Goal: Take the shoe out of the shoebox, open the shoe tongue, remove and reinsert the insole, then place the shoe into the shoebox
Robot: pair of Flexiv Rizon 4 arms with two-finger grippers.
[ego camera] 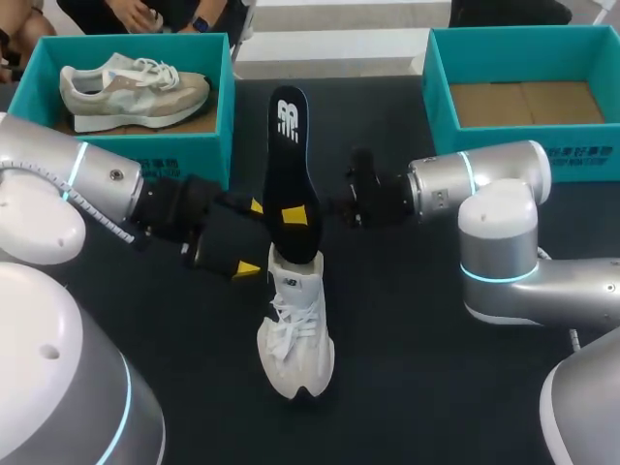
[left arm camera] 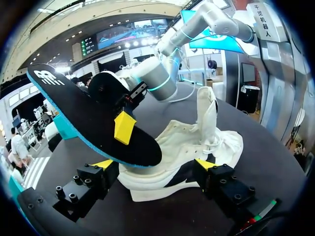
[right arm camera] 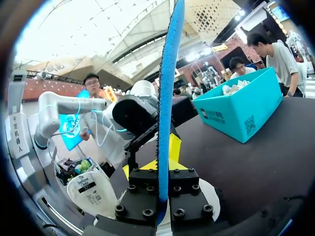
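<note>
Pinching insole (ego camera: 288, 145) w/ right gripper (right arm camera: 161, 164), left gripper (left arm camera: 153, 164) clamped on white shoe (ego camera: 295, 334) heel.

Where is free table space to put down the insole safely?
Bare table lies right of the white shoe, beside the right arm, and between the left shoebox and right shoebox. It is crowded at the shoe's heel, where the left hand, right hand and insole meet.

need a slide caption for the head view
Right gripper holds the black insole upright in the white sneaker, left gripper at its heel.
</note>
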